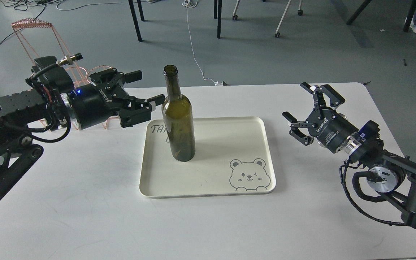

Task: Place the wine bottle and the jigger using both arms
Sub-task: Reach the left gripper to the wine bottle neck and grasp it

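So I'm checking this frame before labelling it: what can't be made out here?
- Jigger: not seen anywhere in the head view.
- Handwriting on the tray: partly hidden behind the wine bottle.
- Copper wire rack: its lower part is hidden by the left gripper and arm.
- Both arms: cut off by the picture's side edges.
- Right gripper: open and empty, clear of the tray.
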Available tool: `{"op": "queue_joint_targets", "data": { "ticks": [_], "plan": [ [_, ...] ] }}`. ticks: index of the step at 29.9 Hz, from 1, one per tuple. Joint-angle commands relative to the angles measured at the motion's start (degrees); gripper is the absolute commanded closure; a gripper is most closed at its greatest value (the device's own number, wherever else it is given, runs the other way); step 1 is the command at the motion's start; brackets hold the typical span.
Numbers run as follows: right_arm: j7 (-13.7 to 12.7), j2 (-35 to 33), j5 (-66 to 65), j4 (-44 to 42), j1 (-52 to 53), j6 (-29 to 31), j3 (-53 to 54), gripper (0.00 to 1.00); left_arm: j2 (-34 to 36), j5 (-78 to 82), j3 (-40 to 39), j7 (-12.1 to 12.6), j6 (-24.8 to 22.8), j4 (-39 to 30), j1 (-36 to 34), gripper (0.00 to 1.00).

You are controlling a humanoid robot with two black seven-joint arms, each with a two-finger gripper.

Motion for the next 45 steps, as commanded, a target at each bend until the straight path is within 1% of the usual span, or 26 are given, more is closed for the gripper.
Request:
{"op": "queue_joint_targets", "data": {
  "ticks": [1,4,12,15,19,24,27,37,39,43,45],
  "plan": [
    [0.0,-0.1,0.0,0.1,0.0,0.0,0.0,0.01,-1.0,0.0,0.6,0.0,-0.2,0.4,-1.0,0.02],
    [0.0,-0.1,0.0,0.0,0.0,0.0,0.1,0.01,-1.2,0.0,2.6,0.0,0.0,1.4,-1.8,0.02],
    [0.0,-0.3,0.0,0.1,0.0,0.0,0.2,0.01,-4.5,0.0,3.0,0.0,0.0,3.8,-4.6,0.03],
    [0.0,-0.4,0.0,0.2,0.0,0.0,0.3,0.01,-5.2,0.0,5.2,0.0,0.0,4.9,-5.9,0.03],
    [0.0,-0.5,0.0,0.2,0.0,0.0,0.4,0.01,-5.2,0.0,6.6,0.0,-0.1,5.1,-6.6,0.09],
    [0.0,-0.6,0.0,0.1,-0.1,0.0,0.4,0.01,-5.2,0.0,6.6,0.0,-0.2,5.1,-6.6,0.19],
    [0.0,-0.5,0.0,0.2,-0.3,0.0,0.4,0.01,-5.5,0.0,6.6,0.0,-0.1,5.2,-6.7,0.22],
    [0.0,-0.5,0.0,0.2,-0.3,0.0,0.4,0.01,-6.3,0.0,6.6,0.0,-0.1,6.3,-7.6,0.23],
    [0.0,-0.5,0.0,0.2,-0.3,0.0,0.4,0.01,-6.3,0.0,6.7,0.0,-0.1,6.4,-7.7,0.28],
    [0.0,-0.5,0.0,0.2,-0.3,0.0,0.4,0.01,-6.3,0.0,7.3,0.0,-0.1,6.5,-7.9,0.45],
    [0.0,-0.5,0.0,0.2,-0.4,0.0,0.4,0.01,-6.3,0.0,7.3,0.0,-0.1,6.5,-7.9,0.48]
  ]
}}
